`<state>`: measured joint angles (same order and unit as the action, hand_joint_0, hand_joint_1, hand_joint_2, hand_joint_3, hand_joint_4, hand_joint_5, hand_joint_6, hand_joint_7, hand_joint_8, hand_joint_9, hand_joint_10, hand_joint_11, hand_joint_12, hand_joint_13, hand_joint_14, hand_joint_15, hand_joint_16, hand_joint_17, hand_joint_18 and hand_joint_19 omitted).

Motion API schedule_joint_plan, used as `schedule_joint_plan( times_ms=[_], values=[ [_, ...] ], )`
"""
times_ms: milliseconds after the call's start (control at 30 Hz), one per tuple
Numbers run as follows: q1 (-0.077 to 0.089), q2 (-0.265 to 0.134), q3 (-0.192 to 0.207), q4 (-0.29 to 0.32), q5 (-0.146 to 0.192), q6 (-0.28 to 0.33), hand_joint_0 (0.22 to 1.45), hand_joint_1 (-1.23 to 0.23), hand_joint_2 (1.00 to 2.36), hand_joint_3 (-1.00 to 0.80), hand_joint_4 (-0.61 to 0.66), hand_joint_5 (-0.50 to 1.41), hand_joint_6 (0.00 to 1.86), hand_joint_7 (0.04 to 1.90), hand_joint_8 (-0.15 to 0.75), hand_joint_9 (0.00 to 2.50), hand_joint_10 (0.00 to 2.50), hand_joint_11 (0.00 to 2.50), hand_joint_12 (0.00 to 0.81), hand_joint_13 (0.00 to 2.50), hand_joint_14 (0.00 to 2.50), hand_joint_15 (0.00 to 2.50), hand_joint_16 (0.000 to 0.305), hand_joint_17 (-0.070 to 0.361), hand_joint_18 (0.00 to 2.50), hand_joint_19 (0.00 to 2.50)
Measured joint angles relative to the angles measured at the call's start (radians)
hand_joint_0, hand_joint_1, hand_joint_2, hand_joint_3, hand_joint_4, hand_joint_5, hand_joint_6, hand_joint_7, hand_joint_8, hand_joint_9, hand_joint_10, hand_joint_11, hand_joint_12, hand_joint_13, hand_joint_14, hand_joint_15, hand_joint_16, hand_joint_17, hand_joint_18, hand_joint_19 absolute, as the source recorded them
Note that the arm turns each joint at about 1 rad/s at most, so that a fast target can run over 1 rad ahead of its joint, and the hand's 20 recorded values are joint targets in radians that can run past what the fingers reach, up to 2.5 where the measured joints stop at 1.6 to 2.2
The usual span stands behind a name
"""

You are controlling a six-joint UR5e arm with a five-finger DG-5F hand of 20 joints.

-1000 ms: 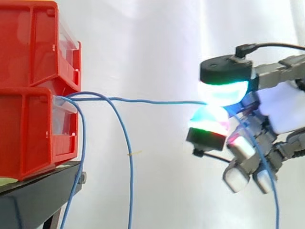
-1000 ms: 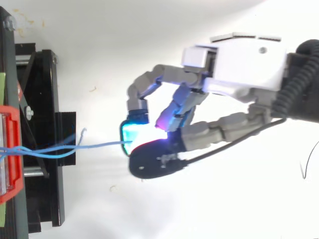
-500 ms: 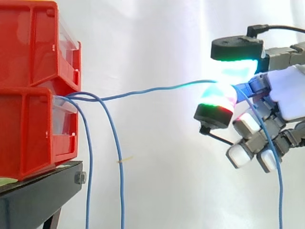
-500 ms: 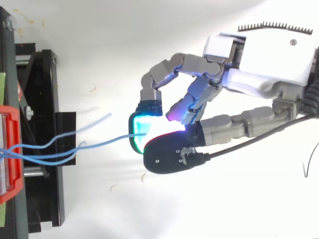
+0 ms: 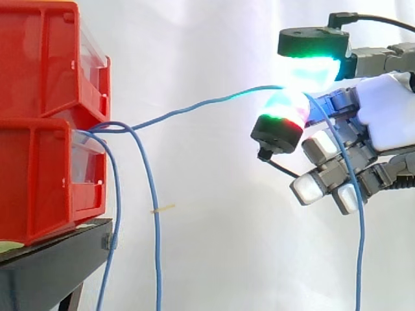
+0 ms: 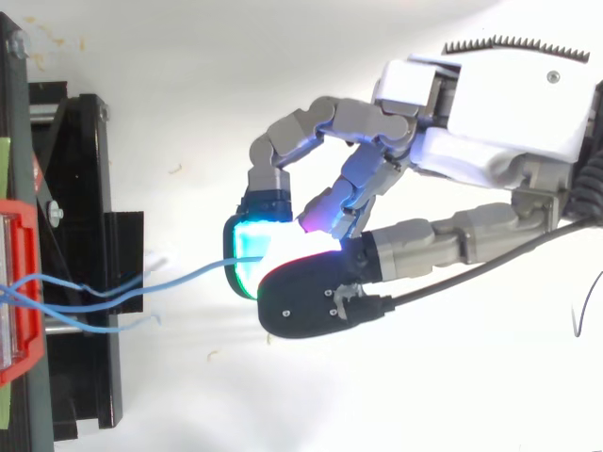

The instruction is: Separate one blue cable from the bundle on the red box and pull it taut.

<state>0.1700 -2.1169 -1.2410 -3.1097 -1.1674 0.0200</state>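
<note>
Several thin blue cables come out of the lower red bin. One blue cable rises in a loose wavy line from the bin front to my hand, where two glowing fingertip pads pinch it. Its free end hangs down past the hand. In the top view the same cable runs from the bin to the pinch on the hand. Two other blue cables droop from the bin toward the floor.
A second red bin sits stacked on the lower one. Both rest on a black stand, which also shows at the left of the top view. A white curtain hangs behind.
My hand has lifted the pinched cable, then shifted slightly back toward the bins. The cable went from a straight level line to a slack, upward-sloping wave.
</note>
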Motion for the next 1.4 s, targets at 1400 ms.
schedule_joint_plan(
  times_ms=[1400],
  values=[
    [0.0, 0.0, 0.0, 0.0, 0.0, -0.001, 0.5, -0.76, 1.26, -0.02, -0.14, -0.08, 0.89, 1.06, 0.347, 1.2, 0.01, 0.63, 0.42, 0.95, 0.01, 0.42, 0.057, 0.129, 0.96, 0.31]
  ],
)
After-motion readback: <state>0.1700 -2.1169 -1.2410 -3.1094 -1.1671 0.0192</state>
